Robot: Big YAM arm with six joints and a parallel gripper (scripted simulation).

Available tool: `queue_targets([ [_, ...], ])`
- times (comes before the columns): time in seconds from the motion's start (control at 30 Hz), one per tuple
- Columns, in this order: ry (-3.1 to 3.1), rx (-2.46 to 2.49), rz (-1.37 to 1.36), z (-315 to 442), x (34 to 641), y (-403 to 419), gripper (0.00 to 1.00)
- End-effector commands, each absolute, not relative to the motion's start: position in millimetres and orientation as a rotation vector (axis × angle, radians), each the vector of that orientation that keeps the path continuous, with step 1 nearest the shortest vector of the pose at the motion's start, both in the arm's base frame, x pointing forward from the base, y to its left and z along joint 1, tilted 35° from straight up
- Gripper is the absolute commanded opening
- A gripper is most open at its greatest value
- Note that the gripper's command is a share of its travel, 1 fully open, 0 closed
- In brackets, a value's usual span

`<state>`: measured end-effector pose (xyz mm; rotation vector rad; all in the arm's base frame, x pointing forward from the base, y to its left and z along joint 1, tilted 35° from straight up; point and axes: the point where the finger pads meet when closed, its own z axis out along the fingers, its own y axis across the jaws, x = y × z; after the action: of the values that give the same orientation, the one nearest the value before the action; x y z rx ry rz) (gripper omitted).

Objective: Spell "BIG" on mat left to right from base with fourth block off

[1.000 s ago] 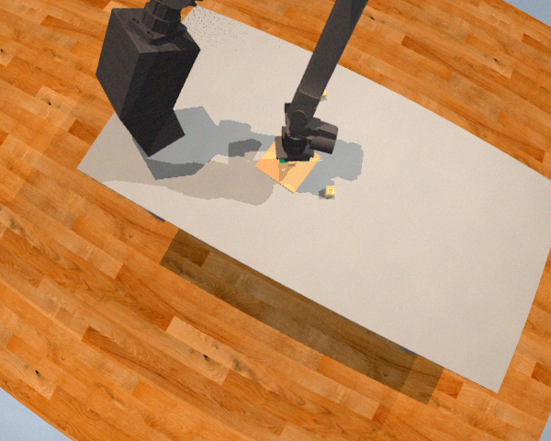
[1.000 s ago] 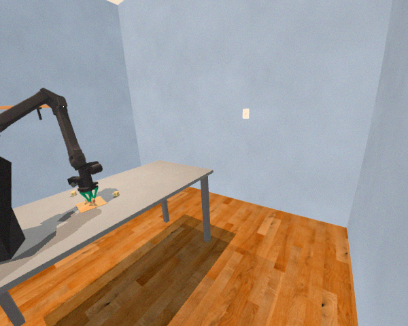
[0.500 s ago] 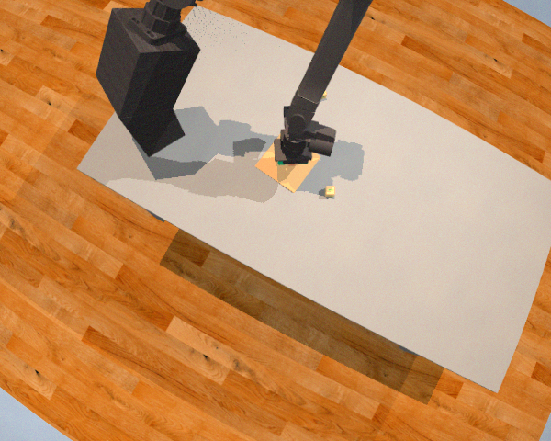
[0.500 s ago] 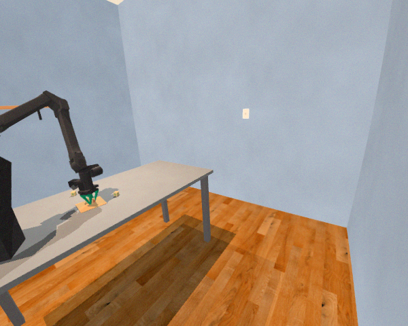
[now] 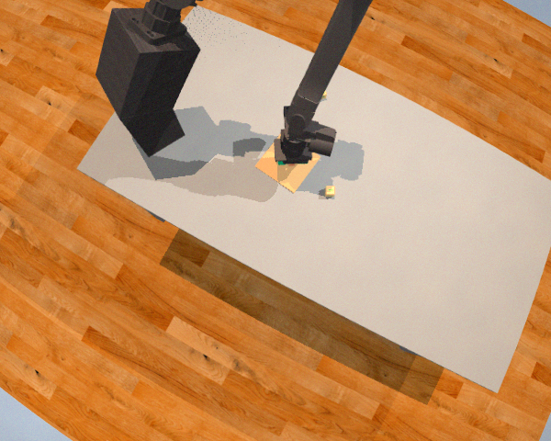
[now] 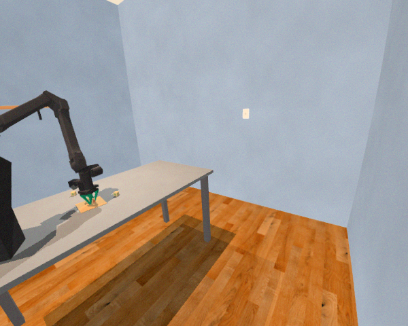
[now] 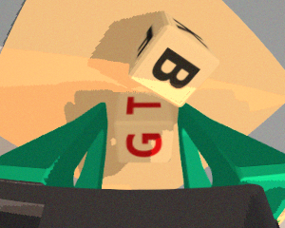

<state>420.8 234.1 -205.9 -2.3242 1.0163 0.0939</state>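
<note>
My gripper (image 5: 292, 163) (image 6: 92, 202) (image 7: 142, 112) is open, its green fingers on either side of a pale block with a red G (image 7: 144, 142). Narrow gaps show beside that block in the wrist view; its adjoining face bears a red T. A block with a black B (image 7: 173, 66) stands on the orange mat (image 5: 292, 182) (image 6: 101, 200) (image 7: 38, 52), turned relative to the G block, its corner overlapping the T face in view. I cannot tell whether they touch. Two other blocks, one (image 5: 330, 191) (image 6: 115, 193) and another (image 5: 324, 95) (image 6: 73, 193), lie off the mat, letters unreadable.
The grey table (image 5: 409, 189) (image 6: 155, 178) extends around the mat. The robot's dark base block (image 5: 142, 80) (image 6: 0, 210) stands at one end. The arm hides part of the mat in the top view, and its shadow falls across the table.
</note>
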Motion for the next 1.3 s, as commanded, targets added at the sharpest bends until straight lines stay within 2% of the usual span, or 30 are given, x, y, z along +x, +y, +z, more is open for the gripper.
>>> queue_targets([
  [0.0,1.026,-2.315,0.087,-204.6,423.8,232.9,0.39],
  [0.47,1.026,-2.315,0.087,-204.6,423.8,232.9,0.39],
  [0.5,1.026,-2.315,0.087,-204.6,423.8,232.9,0.20],
  [1.27,1.025,-2.315,0.086,-204.6,423.8,232.9,0.20],
])
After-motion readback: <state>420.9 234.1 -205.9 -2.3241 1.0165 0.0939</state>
